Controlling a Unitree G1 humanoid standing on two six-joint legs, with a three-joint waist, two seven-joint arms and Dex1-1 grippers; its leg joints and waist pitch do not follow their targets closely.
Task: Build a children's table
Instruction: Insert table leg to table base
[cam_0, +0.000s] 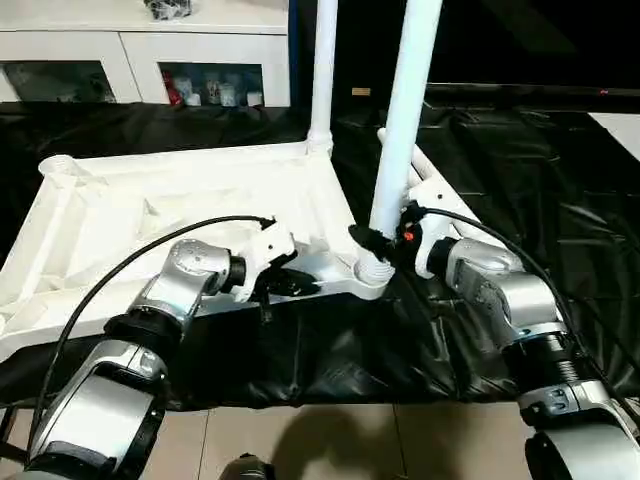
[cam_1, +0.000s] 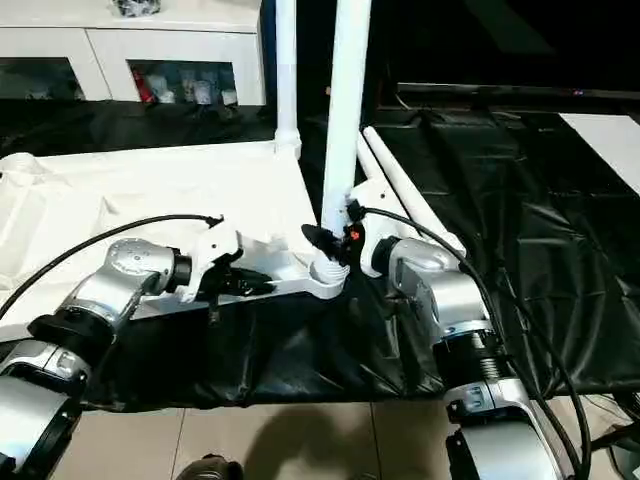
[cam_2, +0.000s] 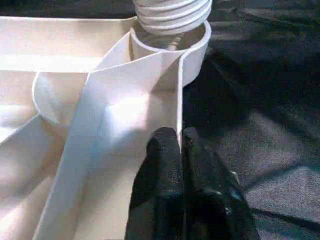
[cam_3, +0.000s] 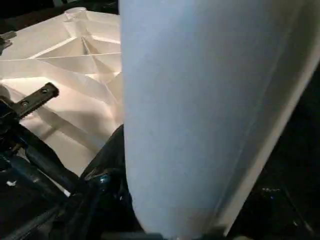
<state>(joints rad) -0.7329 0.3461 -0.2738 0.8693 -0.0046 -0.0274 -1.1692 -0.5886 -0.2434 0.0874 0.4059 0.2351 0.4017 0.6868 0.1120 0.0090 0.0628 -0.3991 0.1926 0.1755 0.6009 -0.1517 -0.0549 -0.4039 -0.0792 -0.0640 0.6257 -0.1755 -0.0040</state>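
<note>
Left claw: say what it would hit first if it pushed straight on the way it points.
Probably the corner socket holding the leg's threaded end. The left claw is shut on the tabletop's edge wall, which runs straight to that socket.

You can't see the tops of the two upright legs (cam_0: 405, 120); the head views cut them off. The cabinet's (cam_0: 215, 60) glass-door contents are too small to identify.

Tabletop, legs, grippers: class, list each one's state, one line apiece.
Tabletop: upside down on the black sheet, ribs up.
Far leg: upright in its corner socket.
Near leg: upright, threaded end in the near socket.
Spare leg: lying on the sheet.
Left gripper: shut on the tabletop's rim.
Right gripper: gripping the near leg.
</note>
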